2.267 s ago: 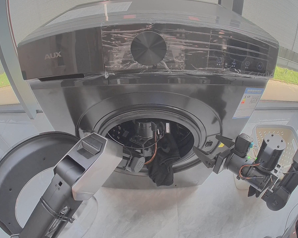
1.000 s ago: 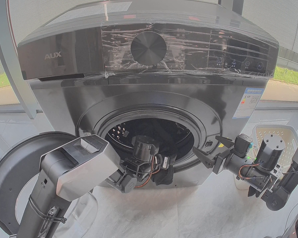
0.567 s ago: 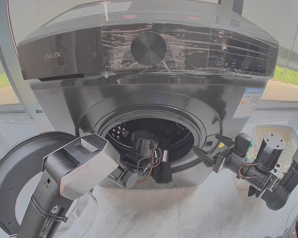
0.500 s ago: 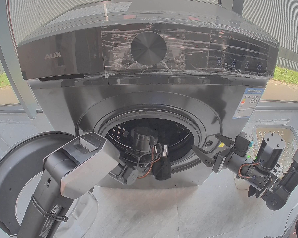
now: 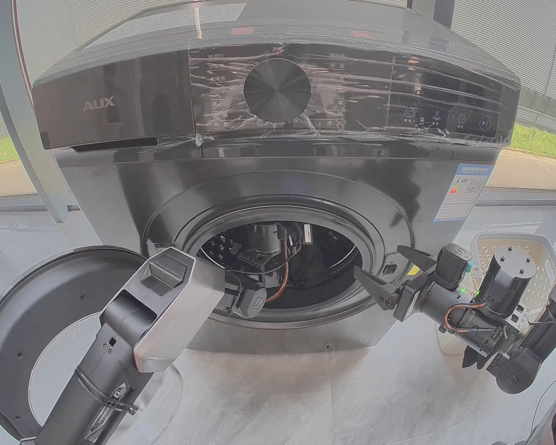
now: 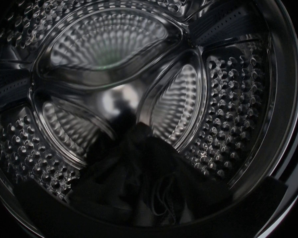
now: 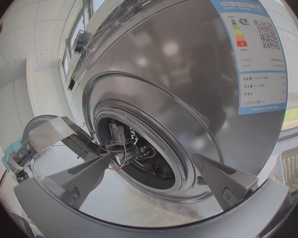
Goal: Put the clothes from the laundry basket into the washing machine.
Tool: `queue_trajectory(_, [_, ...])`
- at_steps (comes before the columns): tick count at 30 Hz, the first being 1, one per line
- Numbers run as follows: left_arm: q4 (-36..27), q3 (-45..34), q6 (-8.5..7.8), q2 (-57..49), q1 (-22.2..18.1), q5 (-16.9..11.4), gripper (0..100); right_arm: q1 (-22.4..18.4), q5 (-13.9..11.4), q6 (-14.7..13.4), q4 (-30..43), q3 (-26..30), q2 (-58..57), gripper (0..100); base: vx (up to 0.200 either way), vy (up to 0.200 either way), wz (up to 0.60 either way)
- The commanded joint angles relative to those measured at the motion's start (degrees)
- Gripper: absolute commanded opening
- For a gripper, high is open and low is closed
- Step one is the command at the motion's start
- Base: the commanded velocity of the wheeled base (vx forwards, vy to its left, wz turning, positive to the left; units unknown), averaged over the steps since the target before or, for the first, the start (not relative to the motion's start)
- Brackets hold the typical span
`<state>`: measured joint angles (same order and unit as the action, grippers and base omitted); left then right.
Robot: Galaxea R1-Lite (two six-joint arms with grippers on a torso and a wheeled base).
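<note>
Though dim inside, shows the clothes [image 6: 139,172] plainly enough — heaped dark and crumpled on the floor of the drum [image 6: 235,83], toward its front lip, rising to a peak near the middle. Shows perforated steel wall and ribs all round the heap. Places them ahead of the left gripper [image 5: 299,242] and lower in the drum, judged from the left wrist view. Cannot tell whether touching or apart, though the jaws stand partly open and are opening: too dark along the near edge to settle holding or free. Puts the left arm [image 5: 167,304] through the ring [image 5: 278,211] of the washer [image 5: 136,186], wrist well inside, with the clothes just to its right in the head view. Finds the right gripper [image 5: 382,266] outside, in front of the washer and just right of the ring — jaws spread wide, nothing between them, touching nothing. Stands well apart from the clothes, with the ring's edge between. Has the basket [image 5: 540,273] on the floor behind the right arm [image 5: 506,292], white and perforated, near the washer's right corner. Shows the door [image 5: 37,304] swung fully open on the left, hanging low beside the left arm.
</note>
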<state>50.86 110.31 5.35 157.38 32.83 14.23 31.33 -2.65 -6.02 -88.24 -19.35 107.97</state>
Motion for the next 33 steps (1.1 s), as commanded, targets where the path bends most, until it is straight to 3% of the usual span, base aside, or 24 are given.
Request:
queue_trajectory(1, [0.1, -0.5, 0.27, 1.4, 0.0, 0.3, 100, 0.0, -0.1, 0.0, 0.0, 0.0, -0.1, 100, 0.000, 0.000, 0.00])
queue_trajectory(3, [0.1, -1.5, 0.19, 1.1, 0.1, 0.3, 100, 0.0, -0.1, 0.0, 0.0, 0.0, -0.1, 100, 0.000, 0.000, 0.00])
queue_trajectory(10, [-0.5, -19.5, 0.10, -8.9, 3.1, -0.6, 100, 0.0, 0.0, 0.0, 0.0, 0.1, -0.3, 100, 0.000, 0.000, 0.00])
queue_trajectory(14, [-0.9, -26.9, 0.01, -10.5, 3.6, -4.3, 100, 0.2, 0.0, 0.0, 0.0, 0.2, -0.2, 100, 0.000, 0.000, 0.00])
queue_trajectory(17, [-0.8, -27.7, -0.08, -10.1, 3.6, -5.8, 100, 0.2, 0.0, 0.0, 0.0, 0.3, -0.5, 100, 0.000, 0.000, 0.00])
queue_trajectory(28, [-1.6, -26.7, -0.69, -6.9, 3.2, -5.8, 100, 0.1, -0.1, 0.0, 0.0, -0.2, -0.4, 100, 0.000, 0.000, 0.00])
queue_trajectory(29, [-1.5, -26.4, -0.69, -6.7, 3.1, -5.8, 0, 0.2, -0.1, 0.0, 0.0, -0.2, -0.5, 100, 0.000, 0.000, 0.00])
queue_trajectory(33, [-1.2, -24.9, -0.61, -6.4, 2.9, -5.7, 0, 0.2, 0.0, 0.0, 0.0, -0.3, -0.6, 100, 0.000, 0.000, 0.00])
